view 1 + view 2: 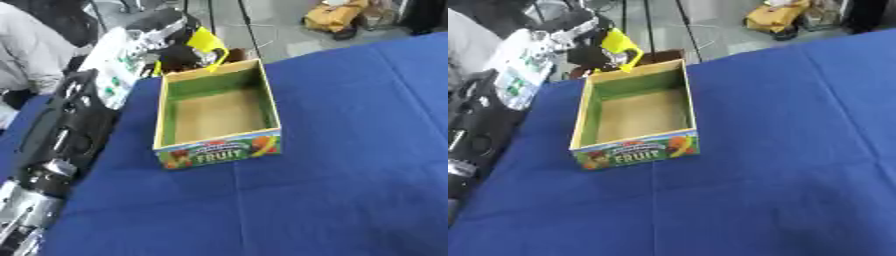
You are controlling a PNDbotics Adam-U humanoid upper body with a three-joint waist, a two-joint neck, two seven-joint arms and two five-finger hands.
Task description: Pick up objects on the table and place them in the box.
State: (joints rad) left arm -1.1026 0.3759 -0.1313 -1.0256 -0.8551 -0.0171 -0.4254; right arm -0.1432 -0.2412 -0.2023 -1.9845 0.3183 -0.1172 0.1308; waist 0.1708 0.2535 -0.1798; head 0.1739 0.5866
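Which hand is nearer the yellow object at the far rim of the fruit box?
Left. The left hand is up at the box's far rim, right at the yellow object. The right hand shows in neither view.

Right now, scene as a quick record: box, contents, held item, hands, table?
box: cardboard fruit box, open top, upright on the blue table
contents: none visible, bare brown floor
held item: yellow object, above the box's far rim
left hand: dark, blurred, at the yellow object; grip unclear
right hand: not in view
loose items on cloth: none visible
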